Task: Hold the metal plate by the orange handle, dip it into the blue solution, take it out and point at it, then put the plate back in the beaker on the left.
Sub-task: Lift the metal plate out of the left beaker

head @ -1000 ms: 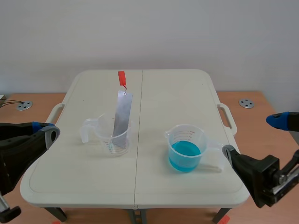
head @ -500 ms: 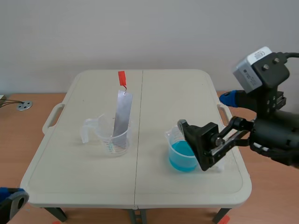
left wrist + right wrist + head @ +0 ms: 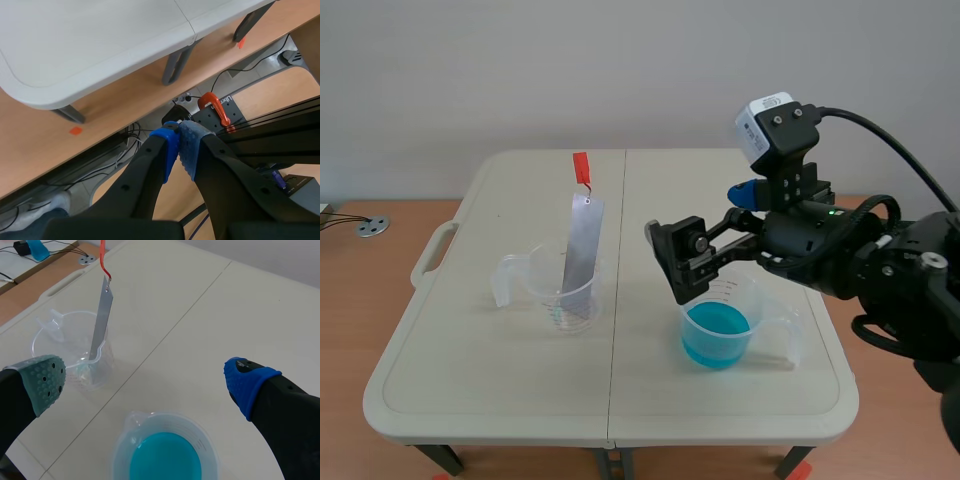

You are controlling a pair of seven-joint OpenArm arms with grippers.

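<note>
Fingers of the left gripper point(image 3: 179, 150) are pressed together low beside the table point(image 3: 75, 40), the metal plate point(image 3: 581, 250) leans in the clear beaker point(image 3: 552, 295) with its orange handle point(image 3: 581, 166) up high, and the right gripper point(image 3: 147, 380), spread wide above the blue solution point(image 3: 717, 335), should go slowly and pinch only that handle.

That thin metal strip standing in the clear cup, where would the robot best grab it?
Probably by the orange handle at its top, from the side. The metal plate leans in the clear beaker, its handle high above the rim; the open right gripper is nearest.
</note>
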